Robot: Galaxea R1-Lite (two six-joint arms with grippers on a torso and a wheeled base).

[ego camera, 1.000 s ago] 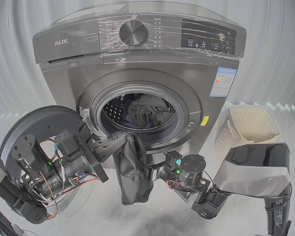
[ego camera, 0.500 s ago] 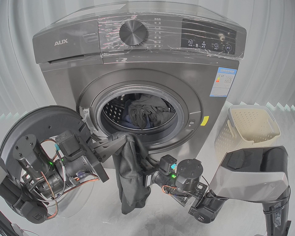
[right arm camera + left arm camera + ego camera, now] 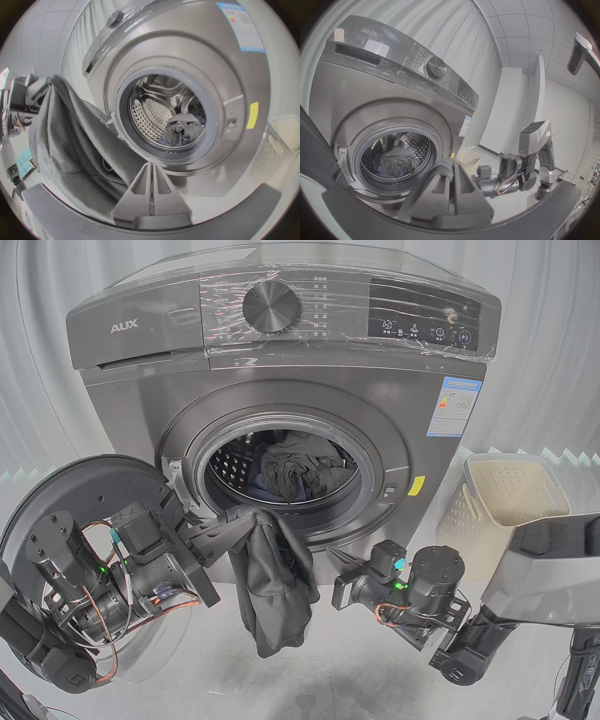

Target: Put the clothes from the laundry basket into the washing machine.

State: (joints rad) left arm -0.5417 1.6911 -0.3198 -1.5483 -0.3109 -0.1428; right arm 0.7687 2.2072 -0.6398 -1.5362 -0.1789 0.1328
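Where the dark garment (image 3: pixel 275 590) is being gripped, left gripper (image 3: pixel 240 524): its fingers are being pressed together on an upper fold of the cloth, just in front of the lower left edge of the drum opening
dark garment: it is being hung from that grip, outside the drum (image 3: pixel 231 465), and is being draped down across the lower front of the washing machine (image 3: pixel 281 384); whether its lower end is touching the floor (image 3: pixel 337 684) cannot be told
right gripper (image 3: pixel 337 554): its fingers are being held together with nothing seen between them; it is being held low in front of the machine, to the right of the hanging cloth and apart from it
drum: a crumpled heap of dark clothes (image 3: pixel 300 468) is being held inside, lying over something blue
door (image 3: pixel 81 490): it is being held swung wide open on the machine's left side, behind the left arm
laundry basket (image 3: pixel 512 490): the cream, perforated basket is being stood on the floor to the right of the machine, near its side and well apart from both grippers
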